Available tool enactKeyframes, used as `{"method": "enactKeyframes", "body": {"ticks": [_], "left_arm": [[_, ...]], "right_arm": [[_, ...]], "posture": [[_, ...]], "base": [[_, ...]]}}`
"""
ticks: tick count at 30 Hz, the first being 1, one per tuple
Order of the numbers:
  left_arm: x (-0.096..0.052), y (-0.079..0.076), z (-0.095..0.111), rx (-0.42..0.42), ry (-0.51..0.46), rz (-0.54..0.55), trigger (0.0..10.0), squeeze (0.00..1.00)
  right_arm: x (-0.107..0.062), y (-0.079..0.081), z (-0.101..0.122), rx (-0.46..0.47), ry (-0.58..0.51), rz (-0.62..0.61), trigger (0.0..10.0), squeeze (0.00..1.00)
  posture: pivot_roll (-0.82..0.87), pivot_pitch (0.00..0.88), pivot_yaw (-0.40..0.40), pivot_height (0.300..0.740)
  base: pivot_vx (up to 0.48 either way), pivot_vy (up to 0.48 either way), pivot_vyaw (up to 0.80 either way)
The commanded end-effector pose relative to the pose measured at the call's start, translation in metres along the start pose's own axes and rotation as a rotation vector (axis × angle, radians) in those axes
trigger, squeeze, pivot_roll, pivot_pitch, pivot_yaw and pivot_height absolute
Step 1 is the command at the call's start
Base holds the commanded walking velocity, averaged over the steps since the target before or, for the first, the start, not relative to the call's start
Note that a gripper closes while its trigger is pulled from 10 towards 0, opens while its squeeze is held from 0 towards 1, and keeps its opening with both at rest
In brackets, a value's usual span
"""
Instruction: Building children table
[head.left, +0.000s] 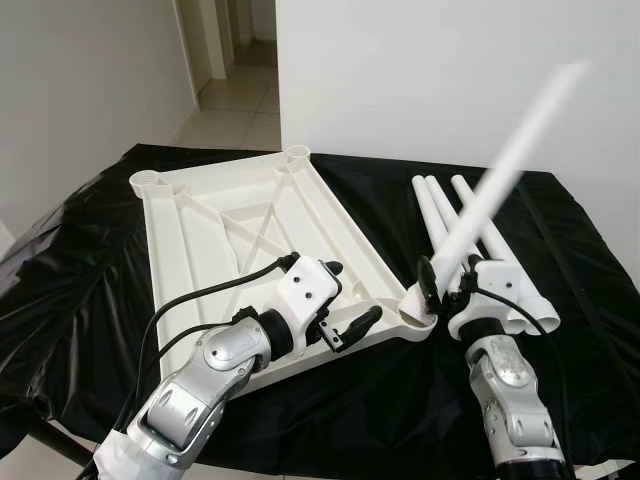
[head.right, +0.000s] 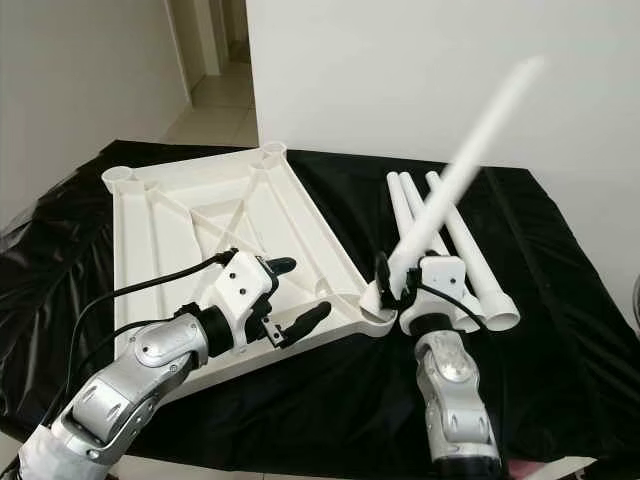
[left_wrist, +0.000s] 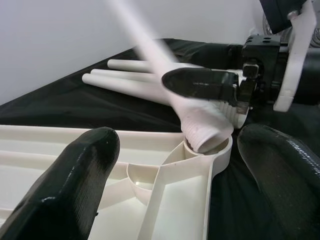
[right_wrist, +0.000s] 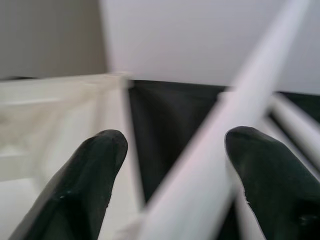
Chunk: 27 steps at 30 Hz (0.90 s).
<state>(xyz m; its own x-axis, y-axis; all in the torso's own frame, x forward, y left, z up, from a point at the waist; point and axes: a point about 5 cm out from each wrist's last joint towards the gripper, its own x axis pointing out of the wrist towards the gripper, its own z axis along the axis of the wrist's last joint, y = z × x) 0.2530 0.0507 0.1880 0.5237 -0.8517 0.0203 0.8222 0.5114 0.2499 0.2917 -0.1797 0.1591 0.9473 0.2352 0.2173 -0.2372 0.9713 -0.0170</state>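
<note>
A white plastic tabletop (head.left: 230, 230) lies upside down on the black-covered table, ribs up, with round sockets at its corners. My right gripper (head.left: 447, 282) is open around a white table leg (head.left: 505, 160) that tilts up and to the right and is blurred by motion. The leg's threaded end (left_wrist: 202, 132) sits at the near right corner socket (left_wrist: 212, 152). My left gripper (head.left: 352, 298) stands open just left of that corner, over the tabletop's near edge, with nothing between its fingers (left_wrist: 75, 180). Three more legs (head.left: 450, 215) lie side by side to the right of the tabletop.
A black plastic sheet (head.left: 90, 290) covers the table and hangs over its edges. A white wall (head.left: 430, 70) rises right behind the table, and a hallway (head.left: 235, 60) opens at the back left. A black cable (head.left: 190, 300) loops over my left forearm.
</note>
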Motion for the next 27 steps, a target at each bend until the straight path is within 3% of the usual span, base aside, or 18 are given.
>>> {"method": "enactKeyframes", "body": {"ticks": [1,4,14,27], "left_arm": [[0.001,-0.002,-0.002,-0.006,0.012,-0.043,10.0,0.00],[0.001,-0.001,-0.002,-0.009,0.008,-0.036,10.0,0.00],[0.002,-0.001,-0.002,-0.018,0.002,-0.025,10.0,0.00],[0.002,0.003,-0.003,-0.010,0.008,-0.042,10.0,0.00]], "right_arm": [[0.002,-0.001,-0.001,0.043,0.020,0.067,0.0,0.02],[0.005,-0.006,0.000,0.011,0.027,0.077,0.0,0.00],[0.007,-0.009,0.000,0.066,0.019,0.095,0.0,0.00],[0.009,-0.013,0.004,0.060,-0.004,0.083,0.0,0.00]], "posture": [[-0.02,0.023,0.018,0.740],[-0.02,0.023,0.009,0.740],[-0.02,0.020,0.004,0.740],[-0.03,0.020,0.016,0.740]], "base": [[0.000,0.000,0.00],[0.000,0.000,0.00],[0.000,0.000,0.00],[0.000,0.000,0.00]]}}
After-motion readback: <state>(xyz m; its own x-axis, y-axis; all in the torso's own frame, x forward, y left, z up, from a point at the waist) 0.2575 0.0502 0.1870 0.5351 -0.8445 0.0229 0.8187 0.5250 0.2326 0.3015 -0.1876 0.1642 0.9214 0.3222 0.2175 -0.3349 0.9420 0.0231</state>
